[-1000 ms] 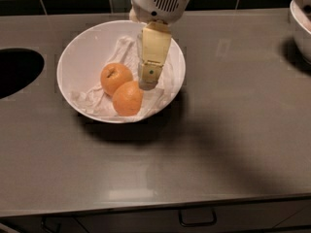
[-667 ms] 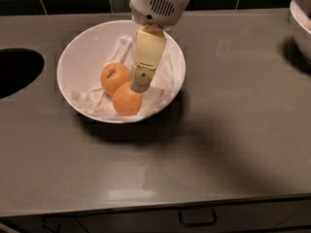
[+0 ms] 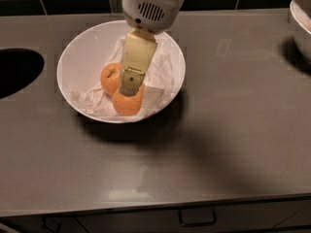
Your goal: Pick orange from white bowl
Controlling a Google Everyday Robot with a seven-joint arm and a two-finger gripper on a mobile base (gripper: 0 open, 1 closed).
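One orange (image 3: 127, 105), long axis unclear, beneath tool (image 3: 128, 88) in white bowl (image 3: 85, 47).

The gripper (image 3: 129, 87) now sits further left in the white bowl (image 3: 73, 57) than a second ago. Its tip leaves the crumpled paper (image 3: 163, 72) and lies over the top of the front orange (image 3: 127, 105), just beside the rear orange (image 3: 109, 79).
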